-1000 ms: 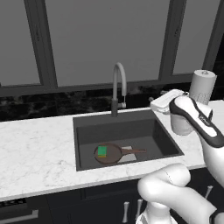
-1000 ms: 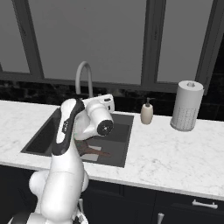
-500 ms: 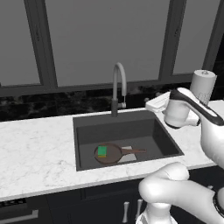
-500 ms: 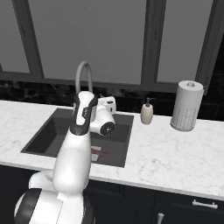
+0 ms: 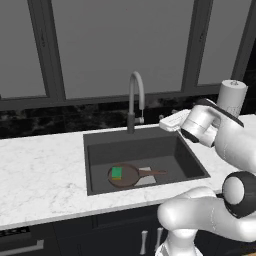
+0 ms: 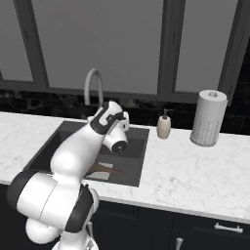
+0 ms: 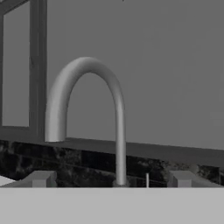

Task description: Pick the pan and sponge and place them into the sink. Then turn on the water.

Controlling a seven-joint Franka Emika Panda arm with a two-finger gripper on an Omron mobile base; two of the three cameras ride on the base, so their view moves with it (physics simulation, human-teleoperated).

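With the pan (image 5: 129, 176) and sponge (image 5: 116, 172) already lying low in the sink (image 5: 100, 150) at centre frame, you're lined up on the faucet (image 7: 87, 113), fingers (image 7: 39, 178) spread wide, so ease toward its small lever (image 7: 147, 179) and nudge gently.

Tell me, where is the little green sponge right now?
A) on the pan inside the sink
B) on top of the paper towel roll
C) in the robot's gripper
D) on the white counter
A: the sponge lies on the pan, which rests on the bottom of the sink.
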